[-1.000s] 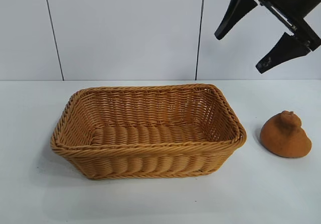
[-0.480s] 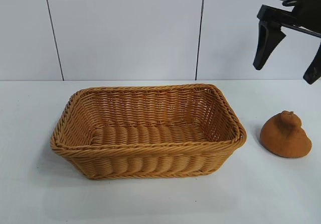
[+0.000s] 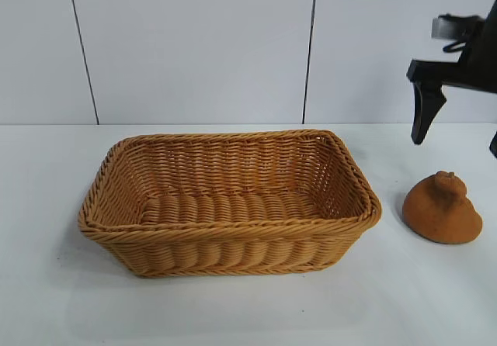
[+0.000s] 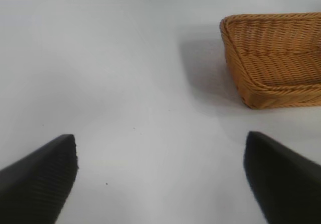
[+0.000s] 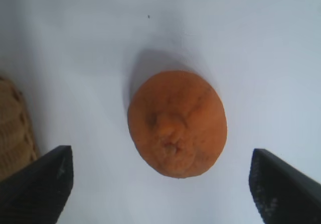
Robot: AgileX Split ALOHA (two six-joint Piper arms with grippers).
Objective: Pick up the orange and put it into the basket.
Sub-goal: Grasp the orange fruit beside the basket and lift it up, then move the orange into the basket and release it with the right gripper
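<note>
The orange (image 3: 442, 209), a matte brownish-orange dome with a knobby tip, rests on the white table just right of the basket (image 3: 233, 226). My right gripper (image 3: 457, 144) hangs open above it with its fingers pointing down, a gap away from it. In the right wrist view the orange (image 5: 176, 123) lies just ahead of the wide-open right gripper (image 5: 159, 152), untouched. The woven honey-tan basket holds nothing. My left gripper (image 4: 160, 138) is open over bare table, with the basket's end (image 4: 271, 91) off to one side.
A white panelled wall (image 3: 194, 51) stands behind the table. Bare tabletop (image 3: 233, 307) runs in front of the basket and to its left. A corner of the basket (image 5: 12, 128) shows beside one right finger.
The right gripper has come down from the upper right and turned its fingers to point downward over the orange. Basket and orange have not moved.
</note>
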